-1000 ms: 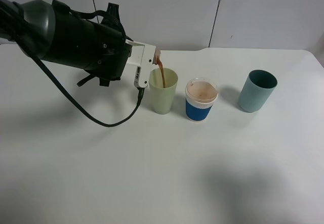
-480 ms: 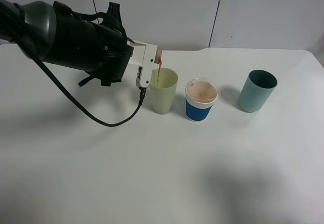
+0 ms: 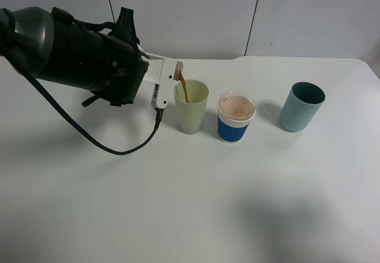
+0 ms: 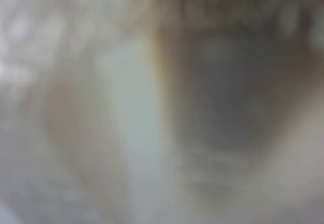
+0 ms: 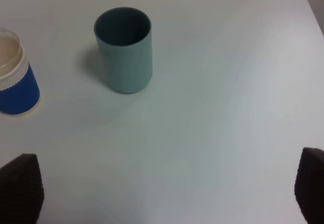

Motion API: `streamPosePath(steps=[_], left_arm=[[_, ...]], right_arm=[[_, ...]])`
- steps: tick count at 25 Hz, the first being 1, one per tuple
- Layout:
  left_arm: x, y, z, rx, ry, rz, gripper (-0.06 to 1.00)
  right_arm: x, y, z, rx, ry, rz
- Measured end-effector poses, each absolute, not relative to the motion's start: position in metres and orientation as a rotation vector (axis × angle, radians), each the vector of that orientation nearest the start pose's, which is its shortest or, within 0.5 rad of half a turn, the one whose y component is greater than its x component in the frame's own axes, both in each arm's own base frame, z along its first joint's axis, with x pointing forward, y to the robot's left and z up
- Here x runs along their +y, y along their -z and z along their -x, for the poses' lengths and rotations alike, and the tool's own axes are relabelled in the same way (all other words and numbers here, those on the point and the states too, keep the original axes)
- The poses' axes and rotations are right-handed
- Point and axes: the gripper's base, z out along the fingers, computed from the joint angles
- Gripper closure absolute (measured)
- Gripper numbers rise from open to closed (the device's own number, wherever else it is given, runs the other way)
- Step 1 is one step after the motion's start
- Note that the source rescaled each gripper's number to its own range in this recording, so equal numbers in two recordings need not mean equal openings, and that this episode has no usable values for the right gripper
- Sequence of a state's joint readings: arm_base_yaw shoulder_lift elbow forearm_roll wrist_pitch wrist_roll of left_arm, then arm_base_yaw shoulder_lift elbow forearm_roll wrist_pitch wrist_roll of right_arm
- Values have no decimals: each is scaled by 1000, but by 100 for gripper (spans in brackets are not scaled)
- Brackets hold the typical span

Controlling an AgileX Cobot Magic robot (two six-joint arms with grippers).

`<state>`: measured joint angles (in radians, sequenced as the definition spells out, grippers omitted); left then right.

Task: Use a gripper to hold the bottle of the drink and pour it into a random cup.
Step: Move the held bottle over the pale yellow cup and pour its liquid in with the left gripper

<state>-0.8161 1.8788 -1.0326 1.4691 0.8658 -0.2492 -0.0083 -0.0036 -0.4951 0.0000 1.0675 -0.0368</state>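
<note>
In the exterior high view my left gripper (image 3: 173, 73), white jaws on a bulky black arm, is shut on the bottle (image 3: 178, 71). The bottle is tipped over, its tan mouth just above the near-left rim of the pale yellow-green cup (image 3: 191, 112). A thin brown stream of the drink (image 3: 184, 89) runs from the mouth into the cup. Most of the bottle is hidden between the jaws. The left wrist view is a blur of something very close. My right gripper (image 5: 164, 186) shows only two dark fingertips (image 5: 20, 183) far apart over bare table, open.
Right of the yellow-green cup stands a white cup with a blue band (image 3: 236, 118), brownish inside, also seen as the white cup (image 5: 14, 80) in the right wrist view. Farther right is a teal tumbler (image 3: 301, 106), the teal tumbler (image 5: 124, 49) in that wrist view. The white table (image 3: 196, 203) ends at a wall behind.
My left arm has shifted slightly left with the bottle. The stream thinned half a second ago but now runs fuller again into the cup.
</note>
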Motion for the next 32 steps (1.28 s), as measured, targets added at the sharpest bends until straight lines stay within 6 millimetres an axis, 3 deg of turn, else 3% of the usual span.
streamPosePath(steps=[32], left_arm=[[-218,-182,-295,-2093,1716,2435,94]], right_arm=[[0,-275,5,2052,28,29]])
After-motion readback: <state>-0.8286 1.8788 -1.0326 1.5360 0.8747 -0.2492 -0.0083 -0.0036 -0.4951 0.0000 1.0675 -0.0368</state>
